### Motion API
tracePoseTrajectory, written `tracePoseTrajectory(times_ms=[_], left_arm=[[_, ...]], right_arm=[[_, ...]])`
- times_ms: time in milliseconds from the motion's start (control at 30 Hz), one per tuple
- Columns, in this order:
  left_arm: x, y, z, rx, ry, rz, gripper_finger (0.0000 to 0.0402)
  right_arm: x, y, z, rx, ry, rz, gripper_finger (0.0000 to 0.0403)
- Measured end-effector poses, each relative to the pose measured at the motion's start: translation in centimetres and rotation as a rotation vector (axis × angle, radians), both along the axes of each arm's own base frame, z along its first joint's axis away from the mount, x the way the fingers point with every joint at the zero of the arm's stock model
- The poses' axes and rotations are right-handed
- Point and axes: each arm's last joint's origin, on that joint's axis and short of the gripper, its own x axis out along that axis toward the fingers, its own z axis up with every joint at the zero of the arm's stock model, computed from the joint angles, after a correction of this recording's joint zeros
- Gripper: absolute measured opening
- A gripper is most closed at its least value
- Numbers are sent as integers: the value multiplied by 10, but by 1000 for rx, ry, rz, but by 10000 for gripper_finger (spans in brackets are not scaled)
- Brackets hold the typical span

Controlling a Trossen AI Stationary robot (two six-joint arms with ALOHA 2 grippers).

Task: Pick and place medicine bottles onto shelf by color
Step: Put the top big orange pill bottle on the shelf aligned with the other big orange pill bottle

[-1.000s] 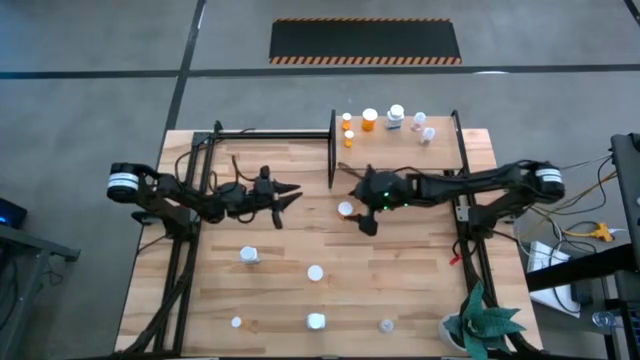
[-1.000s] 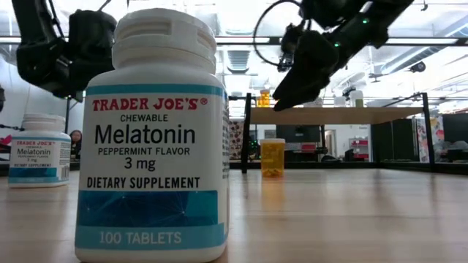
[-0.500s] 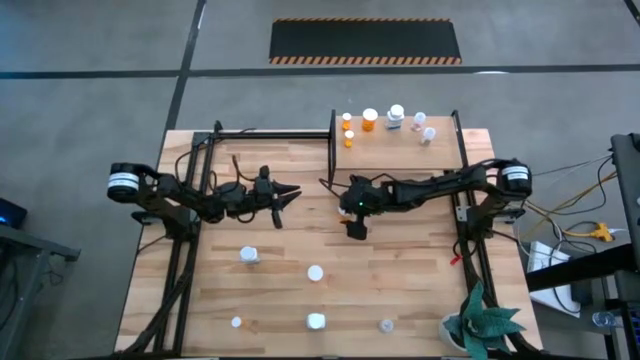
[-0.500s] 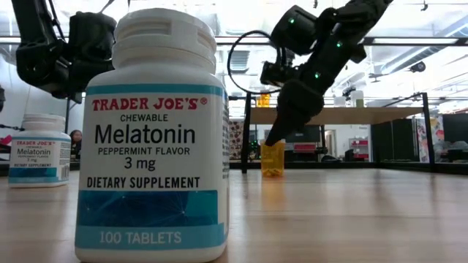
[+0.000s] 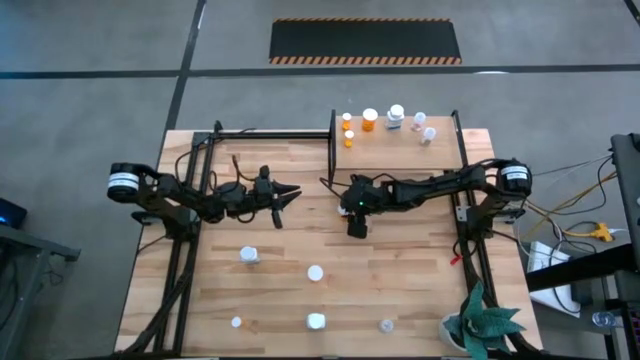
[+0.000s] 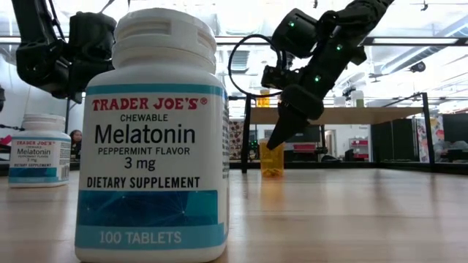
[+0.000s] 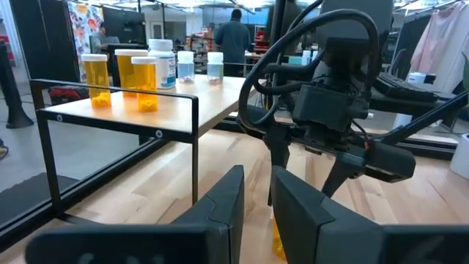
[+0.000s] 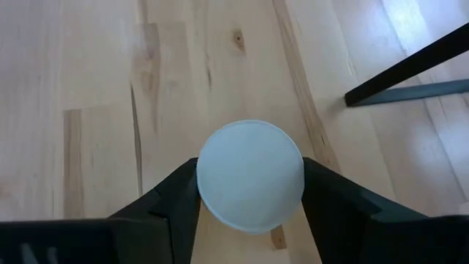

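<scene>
Wood plank table (image 5: 400,290), shop floor & shelving behind. R gripper (image 8: 249,220) is down near table centre, just in front of the shelf (image 5: 440,150), fingers either side of an orange bottle w/ white cap (image 8: 250,176): cap sits right btwn the pads, both touching it, bottle upright on the table (image 6: 272,158). L gripper (image 5: 290,194) hovers mid-left, nearly closed, empty. Other bottles: 3 orange + 3 white on shelf, 4 white + 1 orange loose near front.

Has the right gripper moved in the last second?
Yes. The right gripper has come down and left, away from the shelf's right post, over the orange bottle, its fingers now beside the white cap.
</scene>
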Motion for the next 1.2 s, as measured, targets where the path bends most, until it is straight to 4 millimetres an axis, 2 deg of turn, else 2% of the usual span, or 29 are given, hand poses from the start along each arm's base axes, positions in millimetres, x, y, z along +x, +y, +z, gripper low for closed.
tracePoseTrajectory(times_ms=[133, 233, 367, 533, 633, 733, 833, 967, 1067, 1200], left_arm=[[0, 0, 0, 0, 2, 0, 51], [0, 0, -1, -1, 6, 0, 51], [0, 0, -1, -1, 7, 0, 51], [0, 0, -1, -1, 7, 0, 51], [0, 0, -1, -1, 7, 0, 51], [0, 0, -1, -1, 7, 0, 51], [0, 0, -1, -1, 7, 0, 51], [0, 0, -1, -1, 7, 0, 51], [0, 0, -1, -1, 7, 0, 51], [0, 0, -1, -1, 7, 0, 51]], right_arm=[[-1, 0, 2, 2, -2, -1, 189], [-2, 1, 12, 17, -14, -9, 200], [-4, 1, 50, 39, -62, -40, 207], [-14, -4, 117, -11, -140, -137, 200], [-23, -14, 151, -122, -153, -242, 200], [-32, -35, 169, -157, -134, -339, 203], [-38, -63, 172, -164, -117, -424, 203], [-46, -97, 162, -111, -81, -488, 204], [-52, -114, 152, -86, -54, -530, 205], [-55, -127, 141, -83, -34, -567, 205]])
